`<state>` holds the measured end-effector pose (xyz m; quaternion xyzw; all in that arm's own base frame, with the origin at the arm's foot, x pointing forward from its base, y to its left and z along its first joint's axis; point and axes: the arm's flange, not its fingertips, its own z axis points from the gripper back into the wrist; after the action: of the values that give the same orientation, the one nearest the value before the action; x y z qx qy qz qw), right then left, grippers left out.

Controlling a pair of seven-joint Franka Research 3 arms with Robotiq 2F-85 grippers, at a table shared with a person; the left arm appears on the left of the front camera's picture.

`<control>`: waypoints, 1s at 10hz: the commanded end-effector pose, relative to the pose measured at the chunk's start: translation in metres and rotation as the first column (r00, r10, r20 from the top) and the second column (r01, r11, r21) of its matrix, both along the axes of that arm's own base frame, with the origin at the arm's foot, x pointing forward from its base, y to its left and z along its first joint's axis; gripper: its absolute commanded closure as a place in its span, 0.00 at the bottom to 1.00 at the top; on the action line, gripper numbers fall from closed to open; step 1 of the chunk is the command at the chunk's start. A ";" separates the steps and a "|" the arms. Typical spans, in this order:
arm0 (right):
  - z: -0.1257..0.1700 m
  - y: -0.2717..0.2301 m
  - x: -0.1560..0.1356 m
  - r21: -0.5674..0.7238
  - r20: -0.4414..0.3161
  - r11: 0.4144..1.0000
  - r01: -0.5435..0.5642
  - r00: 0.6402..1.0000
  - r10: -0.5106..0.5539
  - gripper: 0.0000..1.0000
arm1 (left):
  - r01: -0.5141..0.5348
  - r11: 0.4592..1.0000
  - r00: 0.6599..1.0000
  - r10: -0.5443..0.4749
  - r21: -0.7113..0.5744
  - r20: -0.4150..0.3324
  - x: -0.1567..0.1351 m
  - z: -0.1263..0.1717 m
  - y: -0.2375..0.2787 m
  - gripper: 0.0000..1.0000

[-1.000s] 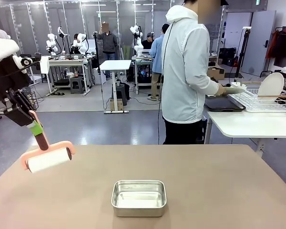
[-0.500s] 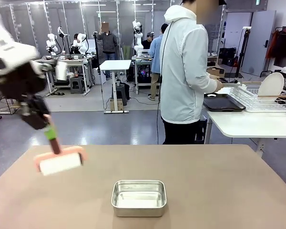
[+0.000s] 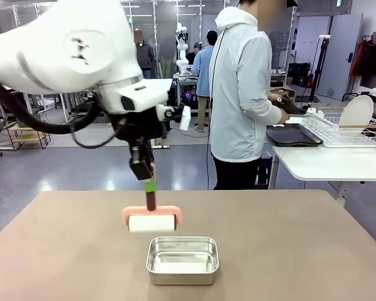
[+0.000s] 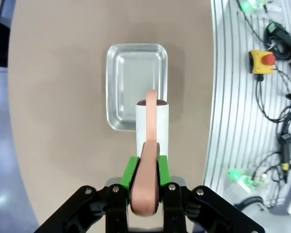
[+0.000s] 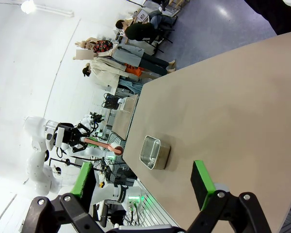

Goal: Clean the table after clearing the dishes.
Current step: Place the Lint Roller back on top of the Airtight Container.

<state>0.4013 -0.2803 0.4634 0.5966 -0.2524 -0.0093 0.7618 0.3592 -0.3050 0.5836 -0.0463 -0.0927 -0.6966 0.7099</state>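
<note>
Pincer left (image 4: 144, 190) clamps our lint roller (image 3: 151, 221) by its stiff pink handle, well above the brown worktop (image 3: 288, 251) near the steel pan (image 3: 182, 259); light, rigid. Right pincer (image 5: 136, 194) gapes wide.

Across the upper left of the front view runs the left arm (image 3: 62, 47), a bulky glossy white shell with black cables looping beneath it and a black wrist section. Its gripper (image 3: 150, 185) is black with bright green pads (image 4: 131, 171); the left wrist view shows black linkage bars with silver screws at the bottom edge. The right gripper (image 5: 140, 191) is likewise black, with green pads. The person (image 3: 241, 94) at upper centre wears a pale hooded jacket and dark trousers.
</note>
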 end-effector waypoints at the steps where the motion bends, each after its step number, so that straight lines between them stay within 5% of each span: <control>1: 0.001 0.002 -0.004 0.001 0.015 1.000 -0.004 1.000 0.004 0.00 | 0.027 0.999 0.999 -0.028 0.033 0.029 0.013 -0.014 -0.021 0.78; 10: 0.001 0.002 -0.004 0.001 0.015 1.000 -0.004 1.000 0.004 0.00 | 0.063 0.998 0.996 -0.063 -0.002 0.056 0.070 -0.116 -0.063 0.78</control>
<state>0.4013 -0.2803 0.4634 0.5966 -0.2524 -0.0093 0.7618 0.4297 -0.3677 0.4682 -0.0344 -0.1028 -0.7123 0.6934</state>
